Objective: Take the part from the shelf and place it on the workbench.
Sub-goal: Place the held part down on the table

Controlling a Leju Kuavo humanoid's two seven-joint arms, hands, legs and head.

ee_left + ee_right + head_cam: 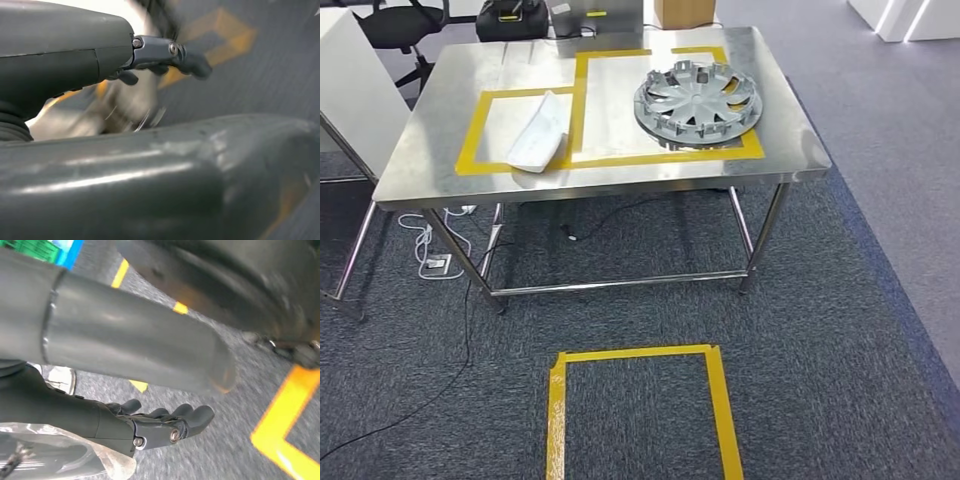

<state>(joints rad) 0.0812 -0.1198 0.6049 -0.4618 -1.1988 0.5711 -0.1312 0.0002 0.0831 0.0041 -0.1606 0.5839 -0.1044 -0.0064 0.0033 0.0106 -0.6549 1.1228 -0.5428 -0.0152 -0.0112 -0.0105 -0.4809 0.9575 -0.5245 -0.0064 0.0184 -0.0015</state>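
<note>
Grey carpet [848, 330] bearing a yellow tape square [643, 405]; steel workbench [418, 165] with taped zones. The part, a silver wheel cover [697, 98], lies on the workbench's right zone; a white bag [539, 135] lies left. Wrist views: left hand [162, 57] and right hand [162, 427], fingers extended, holding nothing, above carpet.

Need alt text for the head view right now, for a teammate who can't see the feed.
A steel workbench marked with yellow tape outlines holds a silver wheel cover inside the right outline and a white bagged part lying across the edge of the left one. On the grey carpet in front, a yellow tape square marks the floor.
</note>
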